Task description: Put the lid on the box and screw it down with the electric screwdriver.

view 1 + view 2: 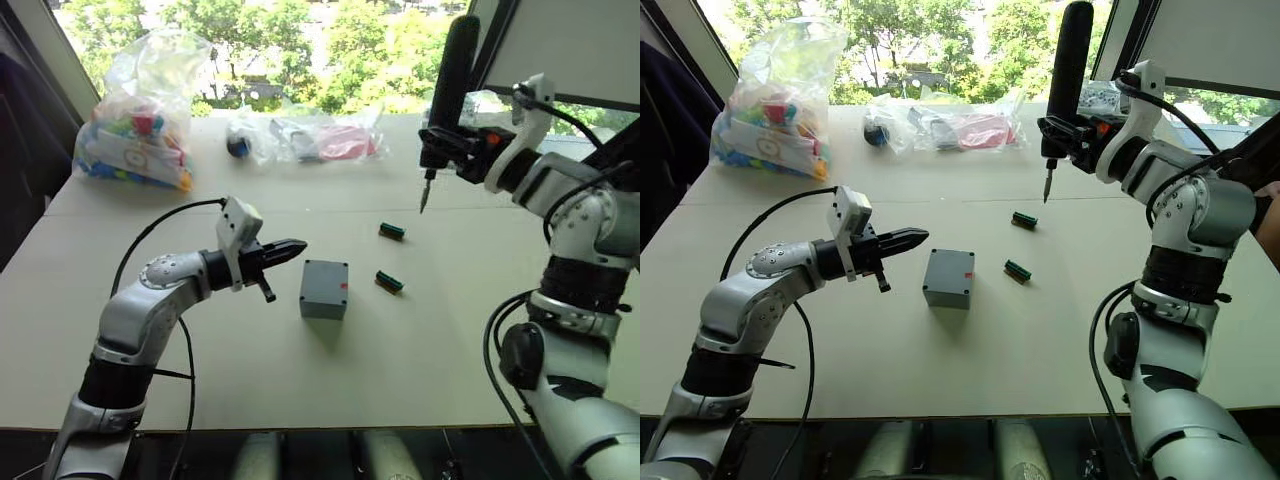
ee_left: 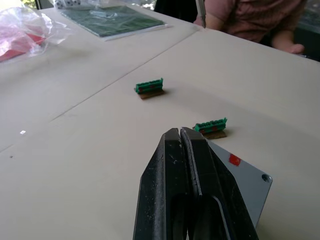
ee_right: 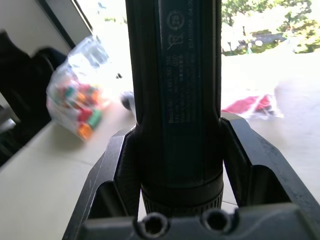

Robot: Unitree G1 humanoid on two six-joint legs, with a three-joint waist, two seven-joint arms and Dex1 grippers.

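The grey box [image 1: 324, 290] stands in the middle of the table, a small red mark near its right edge. A flat grey face with a screw hole at one corner closes its top; it looks like the lid [image 2: 242, 182] lying on the box. My left gripper [image 1: 300, 245] is shut with nothing in it. It hovers just left of the box without touching it, tip pointing at it. My right gripper [image 1: 447, 140] is shut on the electric screwdriver [image 1: 450, 75]. It holds the tool upright, high at the back right, with the metal bit [image 1: 425, 195] pointing down.
Two small green-and-red blocks [image 1: 391, 231] [image 1: 389, 282] lie right of the box. A plastic bag of coloured parts [image 1: 140, 125] and a clear bag [image 1: 315, 140] sit along the far edge by the window. A person [image 2: 250, 20] sits beyond the table's right side.
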